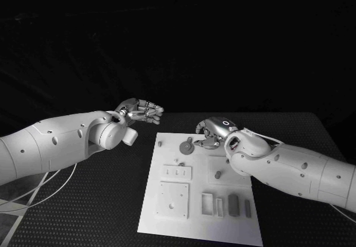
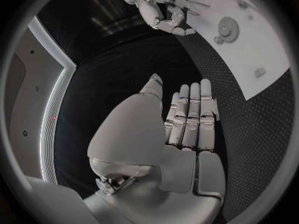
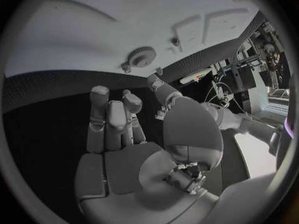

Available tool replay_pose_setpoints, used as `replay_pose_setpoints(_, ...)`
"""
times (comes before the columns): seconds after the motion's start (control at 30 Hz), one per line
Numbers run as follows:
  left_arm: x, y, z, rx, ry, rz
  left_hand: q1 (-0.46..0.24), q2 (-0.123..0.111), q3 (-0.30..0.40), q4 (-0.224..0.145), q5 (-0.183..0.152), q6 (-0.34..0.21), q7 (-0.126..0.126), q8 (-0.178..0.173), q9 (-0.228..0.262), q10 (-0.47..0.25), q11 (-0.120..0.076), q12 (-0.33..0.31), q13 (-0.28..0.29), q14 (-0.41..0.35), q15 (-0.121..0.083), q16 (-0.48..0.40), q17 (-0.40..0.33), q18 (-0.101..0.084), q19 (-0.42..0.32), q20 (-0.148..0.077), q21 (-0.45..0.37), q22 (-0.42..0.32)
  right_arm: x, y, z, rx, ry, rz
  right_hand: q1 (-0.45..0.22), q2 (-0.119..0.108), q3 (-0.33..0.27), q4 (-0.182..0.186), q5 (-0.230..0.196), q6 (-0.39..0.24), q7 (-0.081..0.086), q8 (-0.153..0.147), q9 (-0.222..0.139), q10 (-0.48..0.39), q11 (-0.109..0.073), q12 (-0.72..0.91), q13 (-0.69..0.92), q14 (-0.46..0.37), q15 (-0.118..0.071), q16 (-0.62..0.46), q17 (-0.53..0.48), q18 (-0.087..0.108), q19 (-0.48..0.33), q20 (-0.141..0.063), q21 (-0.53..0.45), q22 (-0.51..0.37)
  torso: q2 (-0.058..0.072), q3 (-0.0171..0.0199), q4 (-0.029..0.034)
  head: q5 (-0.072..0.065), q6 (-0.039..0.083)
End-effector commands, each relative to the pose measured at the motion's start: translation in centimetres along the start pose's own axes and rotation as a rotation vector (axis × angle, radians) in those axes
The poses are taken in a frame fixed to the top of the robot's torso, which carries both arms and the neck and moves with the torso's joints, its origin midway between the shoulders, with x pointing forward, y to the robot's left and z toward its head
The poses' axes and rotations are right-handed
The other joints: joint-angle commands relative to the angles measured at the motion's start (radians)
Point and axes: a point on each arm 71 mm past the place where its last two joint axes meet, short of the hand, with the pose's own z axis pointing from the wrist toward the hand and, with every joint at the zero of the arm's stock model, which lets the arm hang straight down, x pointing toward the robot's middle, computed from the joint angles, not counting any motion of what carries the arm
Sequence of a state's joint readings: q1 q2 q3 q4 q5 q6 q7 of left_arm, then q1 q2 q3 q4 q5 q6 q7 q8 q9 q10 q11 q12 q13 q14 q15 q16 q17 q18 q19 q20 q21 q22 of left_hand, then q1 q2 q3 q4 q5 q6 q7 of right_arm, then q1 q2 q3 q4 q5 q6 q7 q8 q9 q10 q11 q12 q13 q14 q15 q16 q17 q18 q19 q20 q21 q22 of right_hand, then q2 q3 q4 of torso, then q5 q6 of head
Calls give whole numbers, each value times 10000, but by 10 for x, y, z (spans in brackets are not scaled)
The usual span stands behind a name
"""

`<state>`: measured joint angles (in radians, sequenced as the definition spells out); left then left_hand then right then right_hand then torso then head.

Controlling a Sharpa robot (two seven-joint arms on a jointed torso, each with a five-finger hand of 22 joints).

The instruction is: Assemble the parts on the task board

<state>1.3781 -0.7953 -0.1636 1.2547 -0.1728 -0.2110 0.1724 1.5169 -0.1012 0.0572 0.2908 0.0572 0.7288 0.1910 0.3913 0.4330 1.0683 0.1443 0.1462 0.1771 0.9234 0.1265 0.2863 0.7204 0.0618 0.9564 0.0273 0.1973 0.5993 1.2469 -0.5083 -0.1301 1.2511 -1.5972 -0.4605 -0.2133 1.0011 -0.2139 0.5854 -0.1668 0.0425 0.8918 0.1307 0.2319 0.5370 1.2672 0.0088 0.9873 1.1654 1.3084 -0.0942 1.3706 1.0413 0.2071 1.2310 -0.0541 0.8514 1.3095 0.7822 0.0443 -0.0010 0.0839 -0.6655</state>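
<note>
**A:** so where are we at? From the head view our right hand (image 1: 211,131) sits at the far end of the task board (image 1: 200,226), right by the grey gear (image 1: 187,147), which lies flat on the board near that far edge. The right wrist view shows the fingers (image 3: 109,122) lying side by side, slightly curled, thumb off to one side, nothing between them. We'd call it not yet holding anything

**B:** agreed. Our left hand (image 1: 141,112) is off the board, beyond its far left corner, over the black table (image 1: 89,206). In the left wrist view its fingers (image 2: 190,114) are straight and pressed together, empty palm. It isn't doing anything for this step

**A:** the rest of the parts look like small pieces nearer us than the gear: a peg (image 1: 218,175) mid-board and a few blocks (image 1: 233,204) lying beside the empty trays at the near end. Can't tell their exact shapes

**B:** our guess is the gear is the target. It's thin and flat, so we'd come at it from the rim with thumb and one finger, low to the board, instead of pressing down from on top

**A:** yeah, and go slow, since it could skid on that smooth white plate. The left hand could steady the board's far corner if it slides
</note>
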Motion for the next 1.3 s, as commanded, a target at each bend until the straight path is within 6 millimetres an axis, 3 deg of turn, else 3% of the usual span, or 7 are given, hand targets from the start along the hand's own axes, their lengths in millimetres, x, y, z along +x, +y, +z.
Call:
replay_pose_setpoints(0.03, -3, -1, 4, 168, -98, 114, -51, -13, -17, 4, -60, -61, 233, -66, 16, 18, 56, -60, 17, 32, 66, -49, 11, 135, 9, 51, -69, 14, -13, 2, 0, -383, -204, 836, 147, -4, 95, -76, 59, 26, 12, 19, 11, 2, 92, 51, -6, -39, 44, 10, -112, 547, -33, -84, 16, 127, -102, 63, -71, 25, 74)
replay_pose_setpoints(0.13, -6, 2, 5, 160, -167, 136, -35, 0, -5, 2, -59, -39, 225, -53, 23, 22, 55, -61, 21, 38, 64, -53, 18, 137, 13, 50, -69, 18, -26, -10, -4, -508, -281, 1143, 297, 112, 53, -317, 57, 62, 23, 50, 28, -43, 100, 34, -12, -163, 58, -94, -283, 547, -150, -45, -13, 144, -187, 102, -120, -2, 126)
replay_pose_setpoints(0.47, -1, 14, 6, 335, -176, 107, 196, 256, 141, 0, -52, 595, -133, 202, 127, 277, -50, -10, 91, 174, 15, -67, 119, 152, 103, 14, -53, 72, -56, -80, -27, -720, -377, 3148, 522, 662, -175, -1184, 57, 189, -9, 153, 103, -188, 78, 23, 10, -349, 38, -189, -407, 547, -344, 74, -32, 167, -516, 133, -384, 1, 229)
replay_pose_setpoints(0.63, 1, 18, 7, 272, -33, 65, 201, 271, 125, 2, -52, 753, -176, 204, 119, 420, -103, -5, 114, 231, -13, -76, 156, 144, 143, -8, -48, 92, -60, -122, -39, -219, -111, 3172, 543, 650, -318, -1241, 53, 127, 15, 131, 115, -391, 101, -53, 8, -539, 63, -277, -417, 547, -553, 169, -114, 155, -647, 157, -516, -52, 245)
replay_pose_setpoints(1.03, 2, 23, 5, 21, 63, 137, 158, 257, 48, 4, -53, 859, -133, 72, 48, 718, -210, -21, 151, 326, -46, -112, 243, 115, 206, -57, -46, 140, -32, -157, -61, 389, 284, 2210, 755, 555, -488, -1244, 54, -72, 44, 38, 112, -801, 130, -276, -76, -946, 92, -505, -465, 547, -927, 375, -324, 113, -712, 260, -633, -229, 212)
replay_pose_setpoints(1.23, 4, 26, 5, -19, 185, 87, 115, 206, 11, 6, -53, 742, -57, -45, 1, 621, -152, -137, 118, 294, -28, -166, 257, 108, 181, -44, -76, 143, 2, -161, -65, 593, 290, 2184, 877, 456, -528, -1246, 53, -295, 32, -76, 70, -842, 114, -289, -89, -986, 71, -517, -464, 547, -947, 405, -347, 108, -680, 258, -596, -304, 177)
replay_pose_setpoints(1.3, 5, 27, 4, -38, 229, 72, 110, 204, 8, 6, -53, 734, -51, -53, -2, 612, -146, -148, 115, 297, -28, -168, 260, 108, 182, -44, -77, 145, 12, -162, -65, 691, 361, 2250, 1099, 324, -502, -1240, 55, -787, 76, -338, -35, -870, 152, -290, -88, -1001, 102, -515, -457, 547, -947, 390, -351, 106, -663, 262, -578, -329, 178)
